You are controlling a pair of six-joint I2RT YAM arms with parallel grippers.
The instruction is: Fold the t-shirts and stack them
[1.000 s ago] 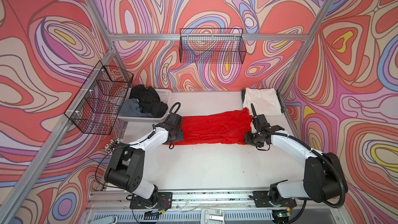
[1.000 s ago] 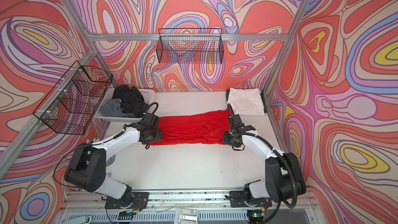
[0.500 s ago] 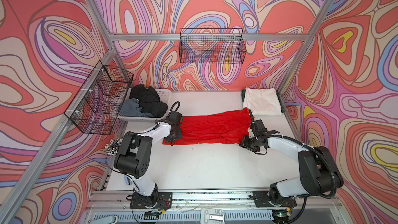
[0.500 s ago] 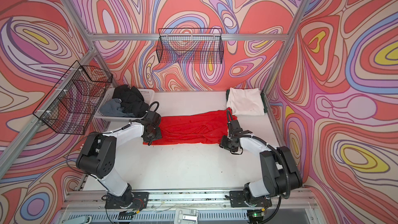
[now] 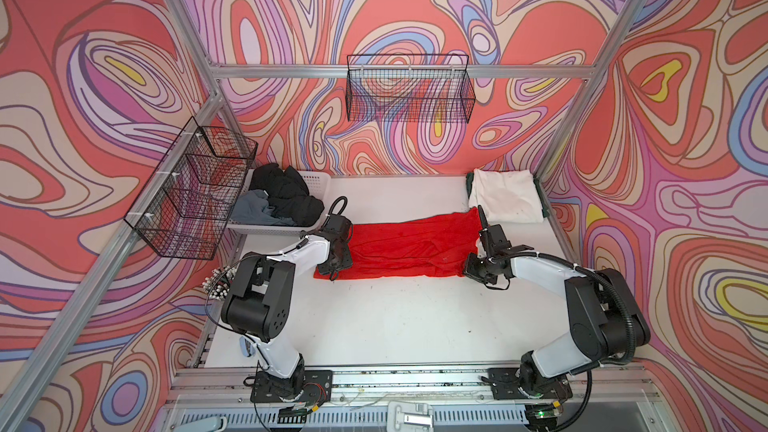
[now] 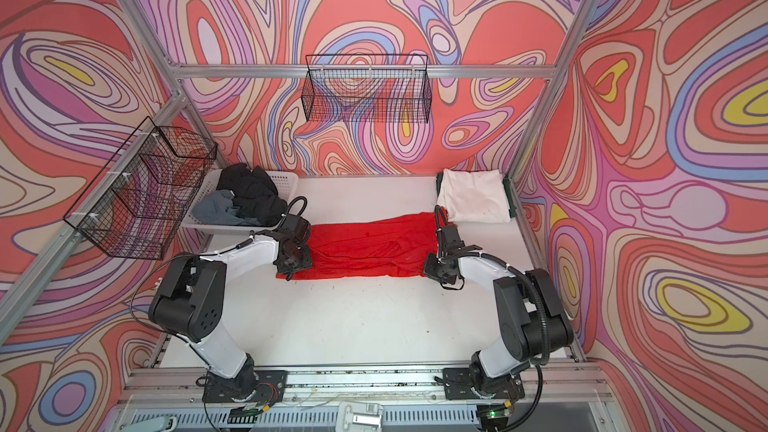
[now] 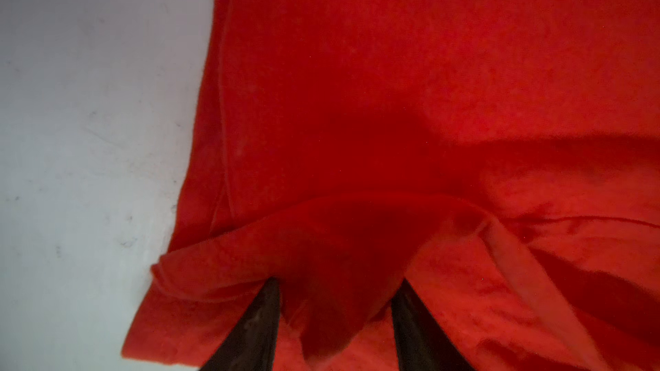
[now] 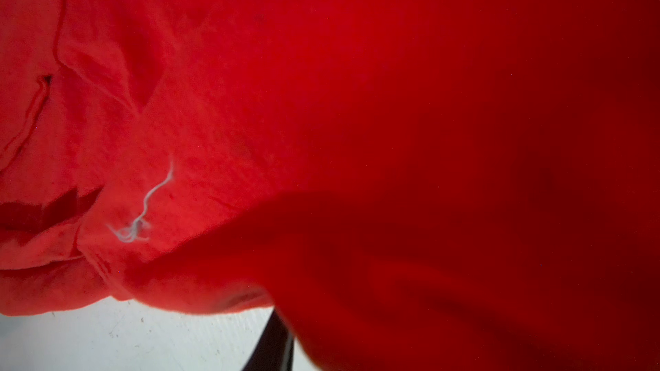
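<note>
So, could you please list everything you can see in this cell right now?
red t-shirt: one, bright red, spread across mid-table
white t-shirt: one, white, folded, far right corner
dark green t-shirt: one, dark green, under the white one
black t-shirts: count unclear, black, heaped in plastic basket
grey t-shirt: one, grey, same basket
plastic basket: one, white, far left corner
wire baskets: two, black, back and left walls
table: one, white
left gripper: one, black, red t-shirt's near left corner, fingers astride a fold
right gripper: one, black, its near right corner
</note>
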